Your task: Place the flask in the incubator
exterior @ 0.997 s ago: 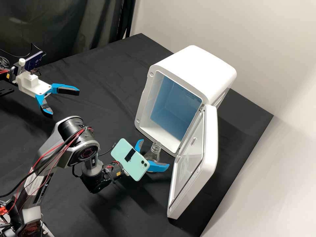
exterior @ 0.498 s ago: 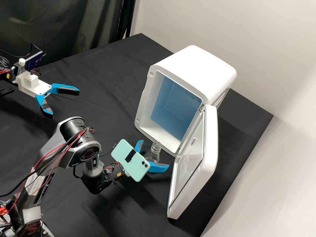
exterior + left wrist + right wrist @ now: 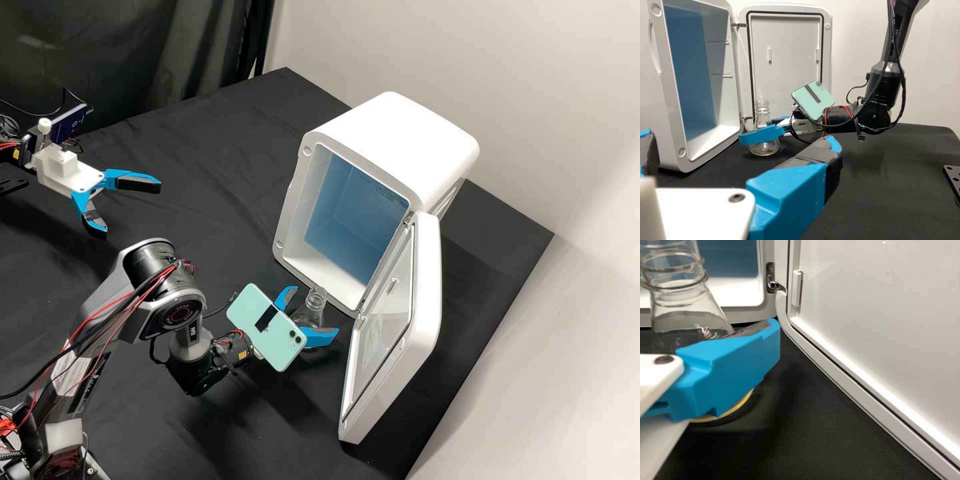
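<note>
Since 1 second ago the right gripper [image 3: 314,311] has edged toward the incubator [image 3: 393,133] and narrowed slightly about the flask [image 3: 317,299]. Its 2 fingers are spread, 1 on each side of the flask's base; contact cannot be told. The flask stands upright on the bench [image 3: 220,153], just outside the open incubator, beside its door [image 3: 400,313]. The left gripper [image 3: 130,207] hangs spread wide, well apart.

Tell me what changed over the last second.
The right gripper closed its jaws in slightly on either side of the flask, and its arm's elbow shifted a little. The flask stayed upright on the bench, the incubator door open, the left gripper still and open.
</note>
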You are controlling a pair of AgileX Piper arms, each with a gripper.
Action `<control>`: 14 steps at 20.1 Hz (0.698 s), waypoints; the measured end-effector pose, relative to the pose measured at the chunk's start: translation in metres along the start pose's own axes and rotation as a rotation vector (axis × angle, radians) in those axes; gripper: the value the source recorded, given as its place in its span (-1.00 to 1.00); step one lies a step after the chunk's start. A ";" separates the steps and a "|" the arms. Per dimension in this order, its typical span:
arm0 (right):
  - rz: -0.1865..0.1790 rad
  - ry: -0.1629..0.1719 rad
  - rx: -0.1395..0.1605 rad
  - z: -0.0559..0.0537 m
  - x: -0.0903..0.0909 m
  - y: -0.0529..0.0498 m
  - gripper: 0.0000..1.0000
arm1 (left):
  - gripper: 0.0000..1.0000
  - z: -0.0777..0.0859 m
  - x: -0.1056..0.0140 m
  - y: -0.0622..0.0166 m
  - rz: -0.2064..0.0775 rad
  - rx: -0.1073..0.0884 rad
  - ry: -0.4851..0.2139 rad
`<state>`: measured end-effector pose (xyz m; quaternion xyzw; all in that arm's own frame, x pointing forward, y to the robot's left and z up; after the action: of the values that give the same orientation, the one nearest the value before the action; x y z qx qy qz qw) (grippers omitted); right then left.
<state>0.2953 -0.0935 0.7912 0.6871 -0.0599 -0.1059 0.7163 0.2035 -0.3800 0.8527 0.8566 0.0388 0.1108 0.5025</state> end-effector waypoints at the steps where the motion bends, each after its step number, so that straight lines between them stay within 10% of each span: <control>1: -0.001 0.001 -0.001 0.000 0.000 0.000 -1.00 | 1.00 0.000 0.000 0.0000 0.000 0.000 0.000; 14: -0.001 0.001 -0.001 0.000 0.000 0.000 -1.00 | 1.00 -0.002 0.000 0.0005 0.002 0.000 0.009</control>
<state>0.2954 -0.0933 0.7911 0.6870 -0.0589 -0.1059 0.7165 0.2028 -0.3788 0.8540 0.8561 0.0400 0.1152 0.5023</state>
